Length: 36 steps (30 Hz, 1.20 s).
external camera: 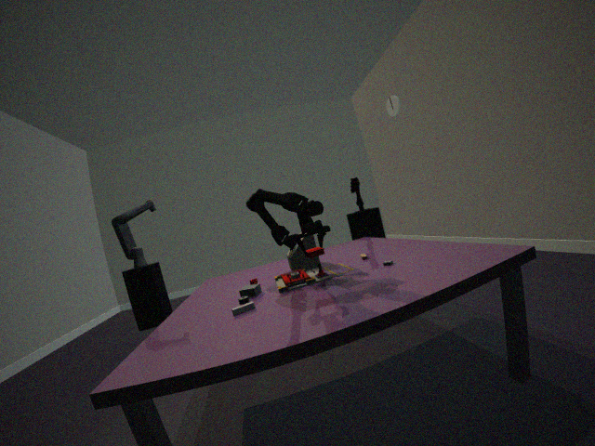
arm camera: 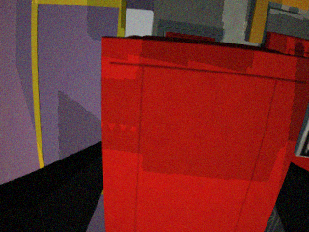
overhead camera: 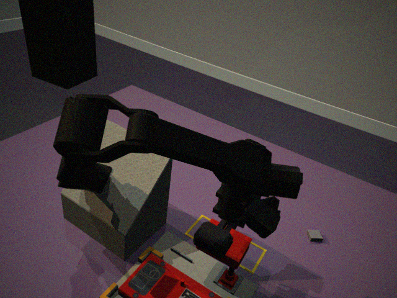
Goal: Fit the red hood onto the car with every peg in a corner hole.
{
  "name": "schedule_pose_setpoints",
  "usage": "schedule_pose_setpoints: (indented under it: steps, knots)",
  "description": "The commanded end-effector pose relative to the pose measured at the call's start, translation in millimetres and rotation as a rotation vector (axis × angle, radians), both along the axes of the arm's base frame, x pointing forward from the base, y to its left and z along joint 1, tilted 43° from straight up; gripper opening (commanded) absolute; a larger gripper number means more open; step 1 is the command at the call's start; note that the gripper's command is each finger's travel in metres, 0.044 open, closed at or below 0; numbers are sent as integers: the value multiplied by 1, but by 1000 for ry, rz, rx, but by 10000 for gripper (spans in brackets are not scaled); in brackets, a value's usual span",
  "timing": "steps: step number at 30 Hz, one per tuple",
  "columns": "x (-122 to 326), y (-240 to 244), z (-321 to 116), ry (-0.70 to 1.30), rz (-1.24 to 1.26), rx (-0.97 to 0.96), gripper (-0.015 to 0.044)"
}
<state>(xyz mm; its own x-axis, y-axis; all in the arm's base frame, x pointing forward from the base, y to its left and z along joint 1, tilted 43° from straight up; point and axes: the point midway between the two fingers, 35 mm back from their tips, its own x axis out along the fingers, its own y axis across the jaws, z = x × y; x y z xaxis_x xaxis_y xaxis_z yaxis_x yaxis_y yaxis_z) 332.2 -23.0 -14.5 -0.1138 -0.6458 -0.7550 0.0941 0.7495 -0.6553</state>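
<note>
My gripper [overhead camera: 227,236] [arm camera: 192,160] is shut on the red hood [overhead camera: 240,245] [external camera: 314,251] [arm camera: 193,121], one finger on each side. The hood is held above the table, roof up, beside the chassis and over part of the yellow outline. The red chassis [overhead camera: 192,282] [external camera: 287,278] sits in the jig, whose orange corner brackets [overhead camera: 150,252] show; it is cut off by the lower edge of the top view. The hood's corner holes are hidden, and the engine block and pegs cannot be made out clearly.
A black post on a red base [overhead camera: 228,279] stands under the hood's near end. A yellow outline [overhead camera: 265,251] [arm camera: 36,72] marks the table. A big grey wedge block [overhead camera: 146,169] stands by the arm. Small blocks [overhead camera: 314,234] [external camera: 244,308] lie around.
</note>
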Motion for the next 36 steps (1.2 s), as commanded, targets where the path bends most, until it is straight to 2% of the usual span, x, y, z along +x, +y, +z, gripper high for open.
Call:
schedule_pose_setpoints:
  steps: [1, 21, 28, 36]
  knots:
    - [-1, -14, 13, 0, 0, -5, 0]
    - [-16, -78, 72, -13, -20, -25, 0]
    - [-16, -81, 67, -13, -20, -25, 0]
    - [-18, -107, 41, -13, -20, -27, 0]
